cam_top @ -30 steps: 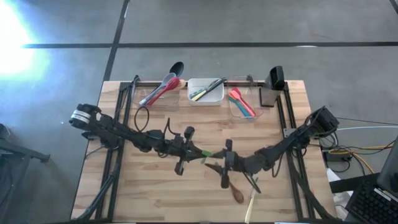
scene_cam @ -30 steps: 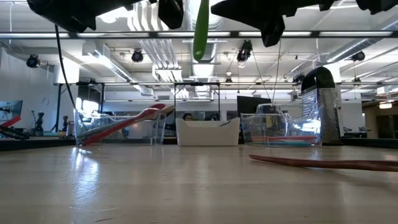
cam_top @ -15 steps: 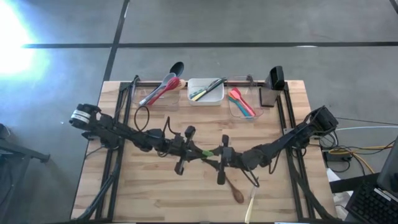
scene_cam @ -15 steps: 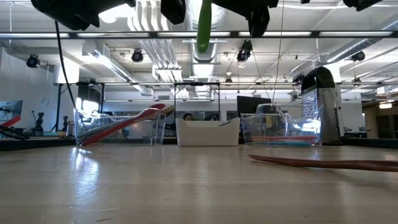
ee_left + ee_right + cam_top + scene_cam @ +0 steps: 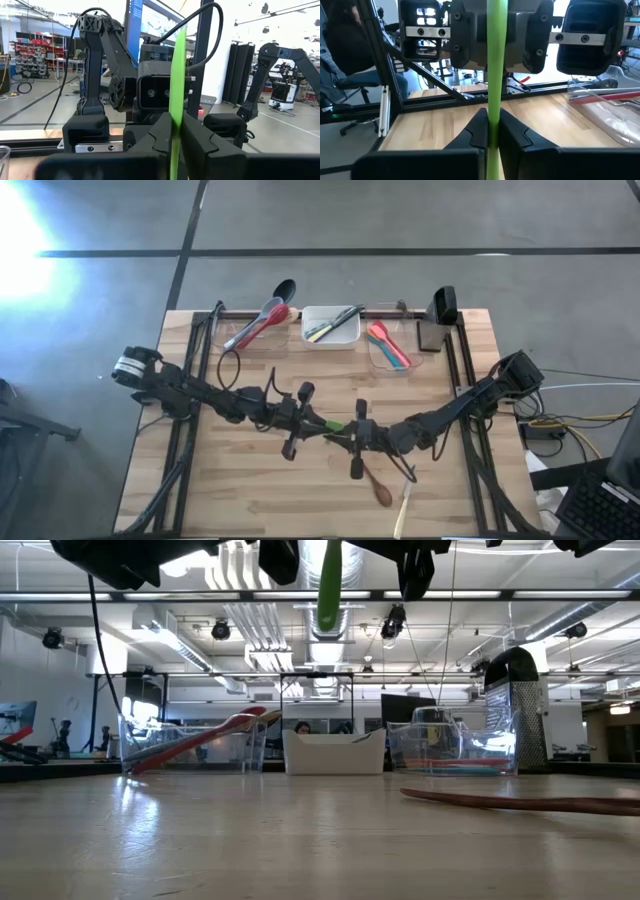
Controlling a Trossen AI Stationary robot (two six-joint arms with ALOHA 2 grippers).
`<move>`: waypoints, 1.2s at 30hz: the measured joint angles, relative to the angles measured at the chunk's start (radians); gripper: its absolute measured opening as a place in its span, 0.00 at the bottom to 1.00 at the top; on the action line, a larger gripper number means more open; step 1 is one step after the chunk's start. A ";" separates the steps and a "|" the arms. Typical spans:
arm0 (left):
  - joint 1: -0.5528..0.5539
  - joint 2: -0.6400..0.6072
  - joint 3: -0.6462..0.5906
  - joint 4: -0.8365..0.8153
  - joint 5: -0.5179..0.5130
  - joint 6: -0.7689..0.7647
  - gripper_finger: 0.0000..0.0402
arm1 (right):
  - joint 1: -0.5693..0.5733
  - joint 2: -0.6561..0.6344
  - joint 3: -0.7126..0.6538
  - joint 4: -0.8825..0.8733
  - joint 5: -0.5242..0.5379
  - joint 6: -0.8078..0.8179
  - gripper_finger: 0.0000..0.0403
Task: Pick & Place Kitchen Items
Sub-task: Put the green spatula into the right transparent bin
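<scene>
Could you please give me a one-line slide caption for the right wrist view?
Right gripper and left gripper both shut on the green spatula above the table.

A: Placement relative to the middle tub [image 5: 331, 327]?

B: Along the table's [image 5: 230, 490] far edge — left tub [image 5: 252, 330] to its left, right tub [image 5: 392, 346] to its right, grater [image 5: 443, 305] beyond that.

A: And nearer?

B: Spatula [image 5: 334, 426] mid-table, above the surface, between left gripper [image 5: 318, 422] and right gripper [image 5: 347, 430] — both clamped on it. Wooden spoon [image 5: 377, 485] nearer still, rightward.
</scene>
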 joint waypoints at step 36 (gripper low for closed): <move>-0.003 -0.206 0.094 -0.881 -0.133 0.003 0.82 | 0.002 -0.577 0.016 -1.012 0.303 0.245 0.03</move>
